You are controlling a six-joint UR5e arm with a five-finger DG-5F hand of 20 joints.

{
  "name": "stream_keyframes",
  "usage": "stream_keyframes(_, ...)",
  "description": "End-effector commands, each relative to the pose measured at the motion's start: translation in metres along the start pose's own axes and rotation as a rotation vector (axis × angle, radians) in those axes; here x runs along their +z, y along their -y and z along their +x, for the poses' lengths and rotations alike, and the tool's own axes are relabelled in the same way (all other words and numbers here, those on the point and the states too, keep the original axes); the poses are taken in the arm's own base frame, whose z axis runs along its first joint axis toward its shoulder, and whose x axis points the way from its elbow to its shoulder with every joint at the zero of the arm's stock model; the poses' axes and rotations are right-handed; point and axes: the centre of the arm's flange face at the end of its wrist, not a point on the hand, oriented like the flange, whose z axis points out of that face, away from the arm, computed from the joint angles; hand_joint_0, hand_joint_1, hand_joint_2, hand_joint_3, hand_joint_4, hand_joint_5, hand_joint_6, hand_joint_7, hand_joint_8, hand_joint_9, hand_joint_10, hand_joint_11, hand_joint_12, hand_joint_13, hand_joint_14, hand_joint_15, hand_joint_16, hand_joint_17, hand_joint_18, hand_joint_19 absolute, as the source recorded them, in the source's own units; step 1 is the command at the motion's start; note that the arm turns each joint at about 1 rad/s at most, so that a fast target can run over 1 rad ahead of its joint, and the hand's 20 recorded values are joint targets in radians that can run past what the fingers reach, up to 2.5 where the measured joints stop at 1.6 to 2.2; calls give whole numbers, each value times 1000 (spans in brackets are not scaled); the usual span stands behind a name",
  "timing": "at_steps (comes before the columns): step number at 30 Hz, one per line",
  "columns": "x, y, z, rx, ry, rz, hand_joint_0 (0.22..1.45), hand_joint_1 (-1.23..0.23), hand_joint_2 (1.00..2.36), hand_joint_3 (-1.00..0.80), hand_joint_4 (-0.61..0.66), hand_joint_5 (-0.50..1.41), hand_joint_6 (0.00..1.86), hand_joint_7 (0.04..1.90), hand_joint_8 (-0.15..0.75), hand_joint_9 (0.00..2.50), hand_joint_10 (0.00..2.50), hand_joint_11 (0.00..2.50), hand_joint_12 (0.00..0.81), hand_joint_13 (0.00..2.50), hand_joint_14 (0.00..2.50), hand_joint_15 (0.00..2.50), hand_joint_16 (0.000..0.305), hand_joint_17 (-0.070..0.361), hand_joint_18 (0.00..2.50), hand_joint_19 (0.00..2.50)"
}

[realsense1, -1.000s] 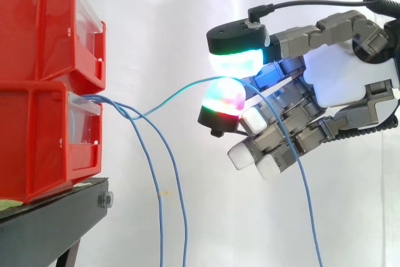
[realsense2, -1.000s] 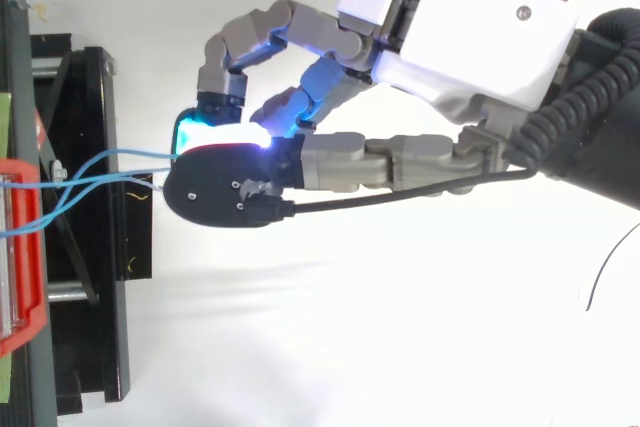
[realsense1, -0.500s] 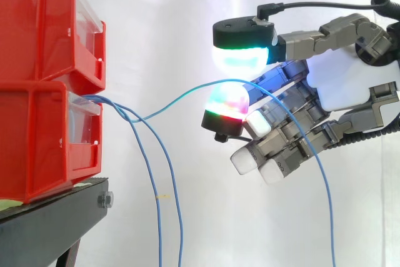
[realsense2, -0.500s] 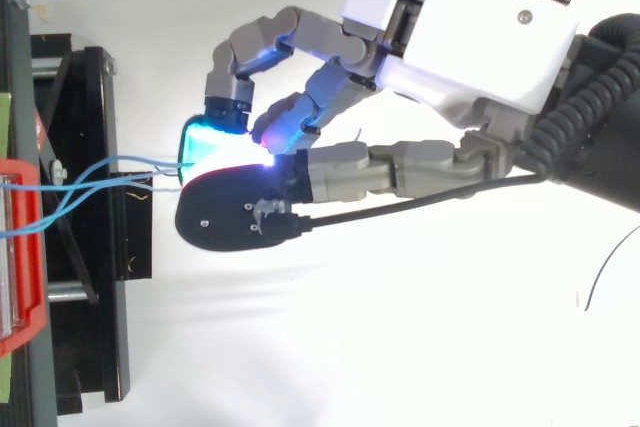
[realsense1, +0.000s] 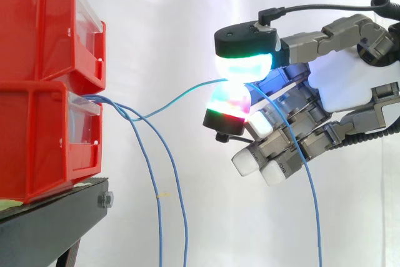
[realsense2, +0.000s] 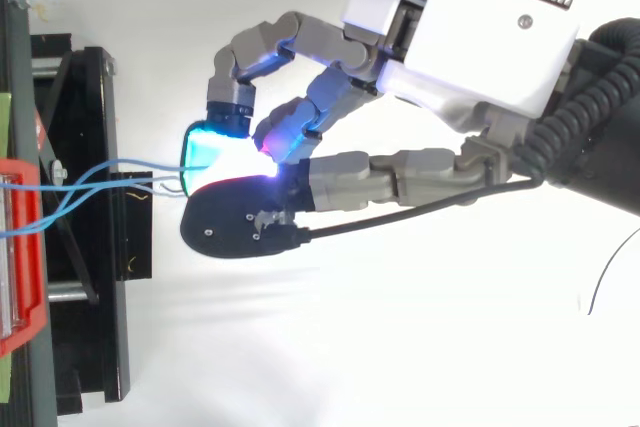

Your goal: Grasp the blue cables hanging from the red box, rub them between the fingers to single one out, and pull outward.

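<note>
Where the pads at the front of the grey-and-white robot hand (realsense1: 350, 82) press together, a single thin blue cable (realsense1: 175, 99) is pinched between an upper fingertip (realsense1: 244, 64) glowing green-white and a lower pad (realsense1: 228, 105) glowing red and green. The hand's other fingers are curled under the pinch, with their white pads (realsense1: 247, 162) pointing down and away from the palm. From the pinch the held cable's long axis runs nearly level, sagging a little, straight away from the fingertips to the front lip of the lower red plastic bin (realsense1: 44, 148). On the palm side of the pinch it bends over and falls almost vertically past the curled fingers. The other blue cables (realsense1: 160, 217) leave the same bin and hang steeply downward, well ahead of the fingertips and apart from them. An upper red plastic bin (realsense1: 44, 23) sits on the lower one, both on a black metal stand (realsense1: 50, 226) beyond and below the hand. In the top view the cables (realsense2: 90, 179) cross one another just in front of the fingertips (realsense2: 205, 142).
</note>
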Motion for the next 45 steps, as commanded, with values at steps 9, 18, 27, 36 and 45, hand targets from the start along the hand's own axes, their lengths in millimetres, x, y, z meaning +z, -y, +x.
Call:
stream_keyframes(9,0,0,0,0,0,0,565,-747,1014,-279,196,-127,895,1076,345,1018,17,555,423,805,16,476,48,109,668,477)
stream_keyframes(18,0,0,0,0,0,0,593,-409,1010,-368,171,-103,856,1096,338,1074,16,521,412,817,17,477,48,107,655,500)
stream_keyframes(27,0,0,0,0,0,0,591,-588,1008,-80,193,-96,817,1003,398,1108,11,513,483,878,15,456,61,136,767,426)
stream_keyframes(36,0,0,0,0,0,0,584,-656,1008,-103,236,-114,833,1010,393,1069,14,515,480,864,13,458,60,135,755,422)
stream_keyframes(45,0,-1,0,1,0,-1,556,-645,1012,-327,200,-118,843,1048,350,1042,16,539,429,822,16,480,49,111,663,485)
